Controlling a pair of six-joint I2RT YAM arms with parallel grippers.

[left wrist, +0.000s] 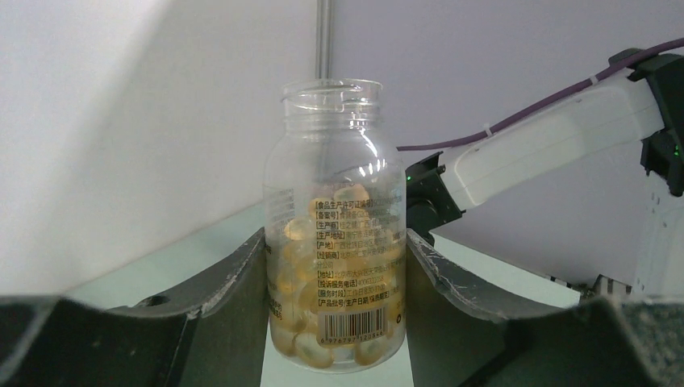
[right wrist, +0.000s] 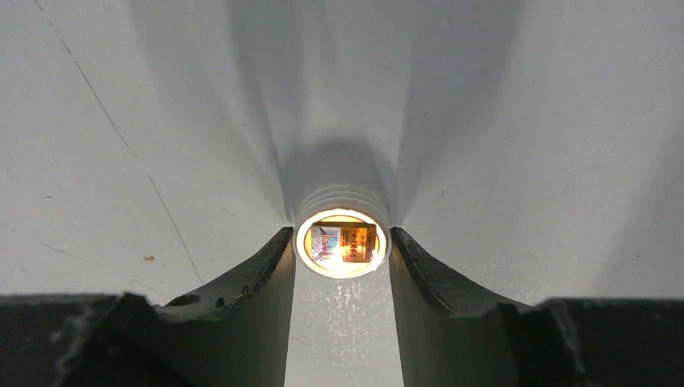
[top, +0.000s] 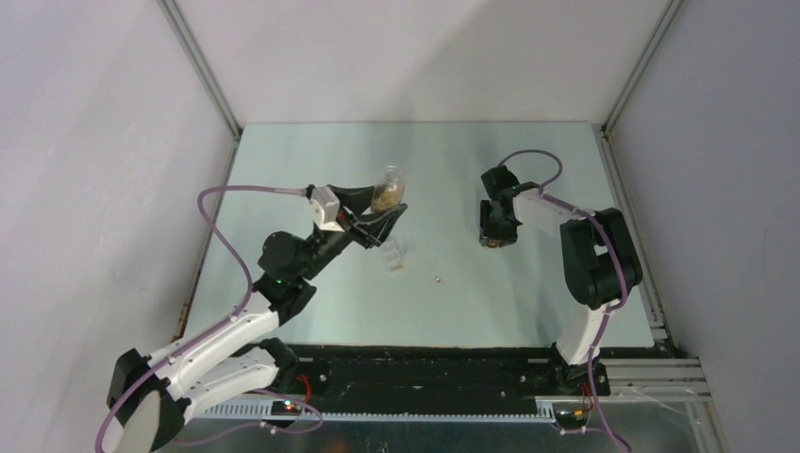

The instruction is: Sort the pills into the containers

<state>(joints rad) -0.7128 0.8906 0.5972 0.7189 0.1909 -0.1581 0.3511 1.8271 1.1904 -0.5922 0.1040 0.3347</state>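
My left gripper clamps the open bottle, my right gripper pinches its cap; if I tilt too sharply, pills could overshoot the box.

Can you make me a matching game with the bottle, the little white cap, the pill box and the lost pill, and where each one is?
Things:
1. bottle
2. white cap
3. pill box
4. loose pill

Places:
A. alone on the bare table, between the two arms
B. gripped by the left end effector
C. on the table, just below the bottle in the top view
D. between the fingers of the right end effector

Pairs: 1-B, 2-D, 3-C, 4-A
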